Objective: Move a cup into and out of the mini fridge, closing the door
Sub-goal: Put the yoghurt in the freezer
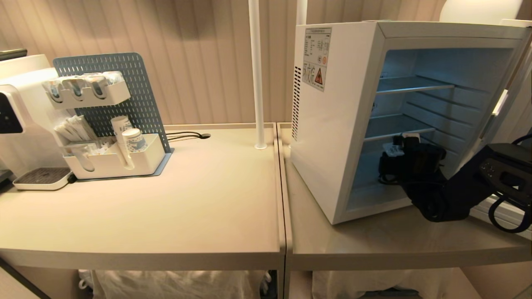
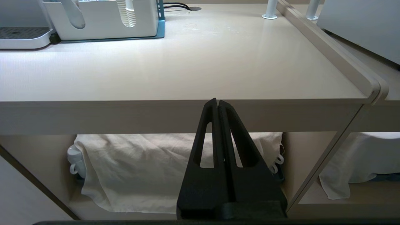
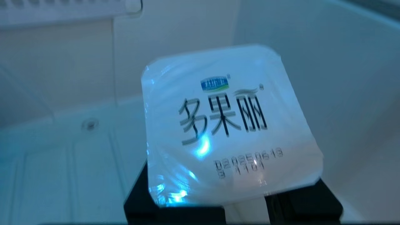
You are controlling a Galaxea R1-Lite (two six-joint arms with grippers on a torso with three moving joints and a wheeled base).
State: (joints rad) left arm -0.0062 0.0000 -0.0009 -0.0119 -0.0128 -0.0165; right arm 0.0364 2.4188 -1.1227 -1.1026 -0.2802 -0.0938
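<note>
Head view: black right gripper [image 1: 409,145] reaches inside the white boxy mini fridge [image 1: 332,137], below the lower shelf, clamped on the small white foil-lidded cup [image 3: 229,125]. Cup not yet set down; removal and door closing remain. Left gripper [image 2: 217,104] parked, fingers together.

You have two beige tables [image 1: 166,216] butted edge to edge. On the left one sit a water dispenser [image 1: 20,108] with its drip tray [image 1: 41,178], a white organizer [image 1: 112,162] on a blue pegboard stand, and a black cable [image 1: 187,135]. On the right table [image 1: 374,241] stands the fridge [image 1: 328,137], door open.
</note>
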